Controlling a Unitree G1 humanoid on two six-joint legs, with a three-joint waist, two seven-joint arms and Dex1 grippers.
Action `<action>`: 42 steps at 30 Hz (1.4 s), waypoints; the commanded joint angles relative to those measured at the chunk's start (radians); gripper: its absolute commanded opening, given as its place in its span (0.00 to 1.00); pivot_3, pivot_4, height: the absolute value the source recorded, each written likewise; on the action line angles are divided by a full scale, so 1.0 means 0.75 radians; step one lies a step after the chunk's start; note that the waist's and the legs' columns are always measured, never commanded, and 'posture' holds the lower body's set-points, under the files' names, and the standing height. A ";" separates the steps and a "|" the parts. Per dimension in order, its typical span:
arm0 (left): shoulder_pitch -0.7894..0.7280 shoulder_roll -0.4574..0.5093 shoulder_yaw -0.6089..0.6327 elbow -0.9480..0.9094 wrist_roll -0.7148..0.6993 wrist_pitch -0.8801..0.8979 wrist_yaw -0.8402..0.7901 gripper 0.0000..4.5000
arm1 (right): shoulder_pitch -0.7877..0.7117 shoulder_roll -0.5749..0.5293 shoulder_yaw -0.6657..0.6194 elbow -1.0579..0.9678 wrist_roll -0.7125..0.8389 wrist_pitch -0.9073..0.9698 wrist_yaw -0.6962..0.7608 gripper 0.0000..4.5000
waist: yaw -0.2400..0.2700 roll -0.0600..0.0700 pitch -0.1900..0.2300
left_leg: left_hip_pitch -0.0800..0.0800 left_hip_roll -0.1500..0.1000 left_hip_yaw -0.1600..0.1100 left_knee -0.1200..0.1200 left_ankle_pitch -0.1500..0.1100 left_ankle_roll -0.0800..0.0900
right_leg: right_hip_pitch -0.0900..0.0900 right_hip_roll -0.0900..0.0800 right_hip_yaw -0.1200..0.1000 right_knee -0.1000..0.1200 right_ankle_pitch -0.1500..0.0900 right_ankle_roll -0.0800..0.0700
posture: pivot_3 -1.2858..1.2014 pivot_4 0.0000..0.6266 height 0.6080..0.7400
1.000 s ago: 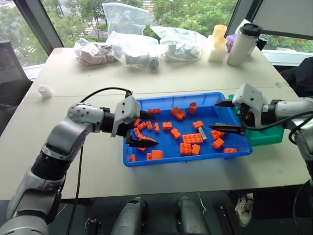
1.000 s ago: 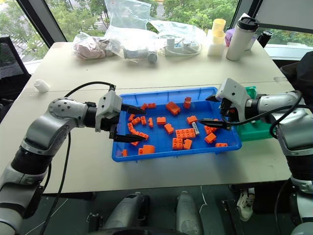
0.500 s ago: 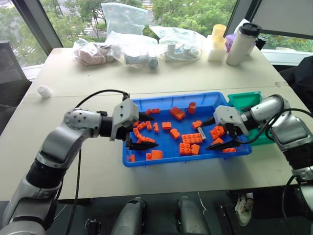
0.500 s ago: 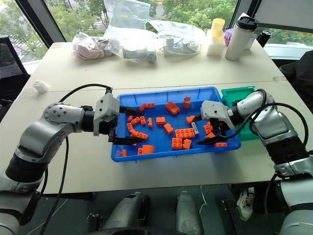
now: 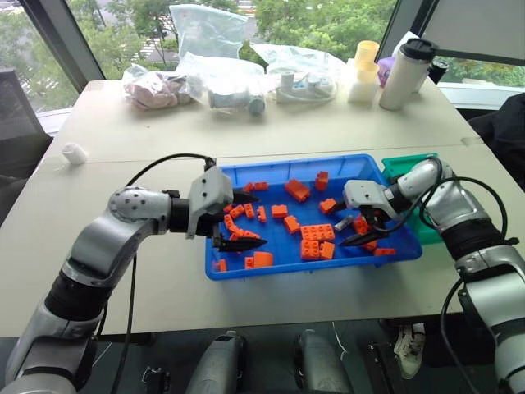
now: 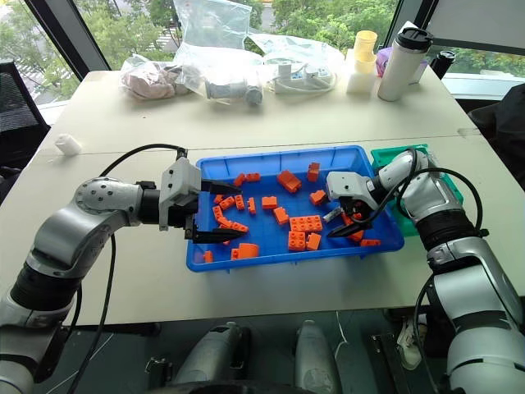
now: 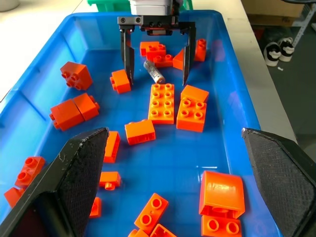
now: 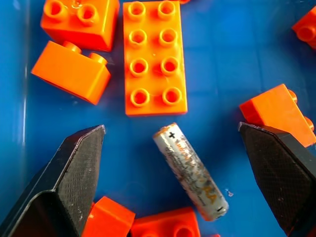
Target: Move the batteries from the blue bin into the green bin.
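Since a second ago the right gripper [image 7: 156, 52] has swung down from above the far right rim into the tray, and now hangs over a battery with both fingers spread wide, one on each side. The left one has barely budged.

Biggest thing first: the wide, shallow bright-blue plastic bin [image 5: 314, 267] sits mid-table, littered with orange toy bricks [image 5: 320, 234]. At its 3 o'clock edge, touching or just beside it, is the small, deeper teal-green plastic bin [image 5: 408, 165], partly behind the right arm. I can't see inside it.

The left gripper [image 5: 239, 220] hovers over the blue bin's 9 o'clock end, fingers wide, holding nothing.

Smallest: the thin grey-silver metal battery [image 8: 190, 171] lies flat on the blue floor toward the 3 o'clock side, between the black fingertips [image 8: 74, 168]. It's the one battery I can make out. It lies at a slant to the fingers, with the plus end near a flat eight-stud orange plate [image 8: 154, 55] and the other end touching a small orange brick [image 8: 165, 223].

My take on doing this grab well: roll the wrist so the pads meet the battery's long sides squarely, else it'll probably roll or pivot out. Come down close to the floor before closing, and watch that neither finger lands on the bricks crowding it. Close slowly, because smooth round metal is likely slippery.
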 commanded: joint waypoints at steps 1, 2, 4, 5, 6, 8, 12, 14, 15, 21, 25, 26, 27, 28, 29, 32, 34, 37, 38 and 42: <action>0.000 -0.002 0.029 -0.035 -0.007 -0.011 0.013 1.00 | -0.011 0.004 0.005 0.035 -0.049 -0.041 -0.013 0.99 | 0.001 0.000 0.000 | 0.000 0.000 0.000 0.000 0.000 0.000 | 0.000 0.000 0.000 0.000 0.000 0.000 | 0.52 0.24 1.00; 0.001 -0.003 0.028 -0.034 -0.007 -0.013 0.015 1.00 | -0.011 0.002 0.007 0.037 -0.060 -0.055 -0.020 0.94 | 0.001 0.000 0.000 | 0.000 0.000 0.000 0.000 0.000 0.000 | 0.000 0.000 0.000 0.000 0.000 0.000 | 0.52 0.24 1.00; 0.000 -0.006 0.024 -0.031 -0.004 -0.018 0.018 1.00 | -0.006 0.001 0.009 0.031 -0.069 -0.064 -0.025 0.80 | 0.000 0.000 0.000 | 0.000 0.000 0.000 0.000 0.000 0.000 | 0.000 0.000 0.000 0.000 0.000 0.000 | 0.52 0.24 1.00; 0.000 -0.008 0.023 -0.032 -0.003 -0.019 0.020 1.00 | -0.001 0.001 0.007 0.023 -0.069 -0.062 -0.024 0.72 | -0.001 0.000 0.000 | 0.000 0.000 0.000 0.000 0.000 0.000 | 0.000 0.000 0.000 0.000 0.000 0.000 | 0.52 0.24 1.00; 0.000 -0.009 0.022 -0.032 -0.002 -0.020 0.021 1.00 | 0.006 -0.002 0.009 0.010 -0.070 -0.062 -0.014 0.61 | -0.001 0.000 0.000 | 0.000 0.000 0.000 0.000 0.000 0.000 | 0.000 0.000 0.000 0.000 0.000 0.000 | 0.52 0.24 1.00; -0.006 -0.012 0.021 -0.027 0.000 -0.024 0.021 1.00 | 0.018 -0.006 0.014 -0.015 -0.078 -0.063 -0.008 0.36 | -0.001 0.000 0.000 | 0.000 0.000 0.000 0.000 0.000 0.000 | 0.001 0.000 0.000 0.000 0.000 0.000 | 0.52 0.24 1.00; -0.012 -0.012 0.018 -0.023 0.001 -0.026 0.015 1.00 | 0.061 -0.018 -0.002 -0.103 -0.075 -0.033 -0.025 0.01 | 0.000 0.000 0.000 | 0.000 0.000 0.000 0.000 0.000 0.000 | 0.001 0.000 0.000 0.000 0.000 0.000 | 0.52 0.24 1.00; -0.010 -0.010 0.016 -0.028 -0.001 -0.024 0.011 1.00 | 0.077 -0.027 -0.031 -0.152 -0.065 -0.008 -0.050 0.01 | 0.000 0.000 0.000 | 0.000 0.000 0.000 0.000 0.000 0.000 | 0.000 0.000 0.000 0.000 0.000 0.000 | 0.52 0.24 1.00; -0.010 -0.009 0.016 -0.029 -0.002 -0.024 0.009 1.00 | 0.083 -0.030 -0.045 -0.171 -0.061 0.003 -0.062 0.01 | 0.000 0.000 0.000 | 0.000 0.000 0.000 0.000 0.000 0.000 | 0.001 0.000 0.000 0.000 0.000 0.000 | 0.52 0.24 1.00; -0.066 -0.053 0.002 0.044 0.001 -0.067 -0.019 1.00 | 0.107 -0.096 -0.343 -0.409 0.107 0.312 -0.259 0.01 | 0.009 0.001 0.000 | 0.000 0.000 0.000 0.000 0.000 0.000 | 0.000 0.000 0.000 0.000 0.000 0.000 | 0.52 0.24 1.00; -0.158 -0.215 0.076 0.159 -0.121 -0.024 0.023 1.00 | 0.143 -0.090 -0.686 -0.559 0.294 0.625 -0.543 0.01 | 0.027 0.001 0.000 | -0.001 -0.001 0.000 0.001 0.000 0.000 | 0.000 -0.002 0.000 0.000 0.000 0.000 | 0.52 0.24 1.00; -0.181 -0.251 0.089 0.176 -0.145 -0.013 0.031 1.00 | 0.173 -0.088 -0.756 -0.590 0.305 0.668 -0.624 0.01 | 0.033 0.001 0.000 | -0.001 -0.001 0.000 0.001 0.000 0.000 | 0.000 -0.001 0.000 0.000 0.000 0.000 | 0.52 0.24 1.00; -0.198 -0.273 0.090 0.188 -0.152 -0.011 0.034 1.00 | 0.209 -0.091 -0.807 -0.625 0.311 0.707 -0.685 0.01 | 0.033 0.001 0.000 | -0.001 -0.001 -0.001 0.001 0.000 0.000 | 0.000 -0.001 0.000 0.000 0.000 0.000 | 0.52 0.24 1.00; -0.210 -0.289 0.082 0.199 -0.149 -0.015 0.032 1.00 | 0.252 -0.096 -0.849 -0.664 0.321 0.758 -0.729 0.01 | 0.036 0.000 0.000 | -0.001 -0.001 -0.001 0.001 0.000 0.000 | 0.000 -0.001 0.000 0.000 0.000 0.000 | 0.52 0.24 1.00; -0.219 -0.300 0.067 0.210 -0.137 -0.028 0.026 1.00 | 0.302 -0.099 -0.890 -0.714 0.340 0.814 -0.763 0.01 | 0.037 0.000 0.000 | -0.001 -0.001 -0.002 0.000 0.000 0.000 | 0.000 -0.001 0.000 0.000 0.000 0.000 | 0.52 0.24 1.00; -0.249 -0.347 0.025 0.259 -0.108 -0.063 0.014 1.00 | 0.428 -0.060 -1.040 -0.851 0.388 1.004 -0.948 0.01 | 0.034 0.000 0.000 | -0.001 -0.001 0.000 0.000 0.000 0.000 | 0.001 -0.002 0.000 0.000 0.000 0.000 | 0.52 0.24 1.00; -0.272 -0.373 0.009 0.288 -0.097 -0.080 0.002 1.00 | 0.484 -0.027 -1.099 -0.908 0.389 1.092 -1.074 0.01 | 0.030 0.001 0.000 | -0.001 -0.002 0.001 0.001 0.000 0.000 | 0.000 -0.002 0.001 0.001 0.000 0.000 | 0.52 0.24 1.00; -0.288 -0.387 -0.011 0.323 -0.063 -0.114 -0.013 1.00 | 0.540 -0.016 -1.116 -0.956 0.380 1.168 -1.183 0.01 | 0.023 0.001 -0.001 | 0.000 -0.001 0.001 0.001 0.000 0.000 | -0.001 -0.002 0.001 0.002 0.000 0.000 | 0.52 0.24 1.00; -0.292 -0.388 -0.019 0.335 -0.051 -0.125 -0.019 1.00 | 0.557 -0.018 -1.117 -0.964 0.377 1.187 -1.208 0.01 | 0.021 0.002 -0.001 | 0.000 -0.001 0.001 0.000 0.000 0.000 | -0.001 -0.001 0.001 0.002 0.000 0.000 | 0.52 0.24 1.00; -0.304 -0.394 -0.037 0.376 -0.014 -0.158 -0.044 1.00 | 0.585 -0.028 -1.103 -0.966 0.392 1.215 -1.248 0.01 | 0.024 0.002 -0.001 | 0.000 -0.001 0.002 0.001 0.000 0.001 | 0.000 -0.001 0.001 0.002 0.000 0.000 | 0.52 0.24 1.00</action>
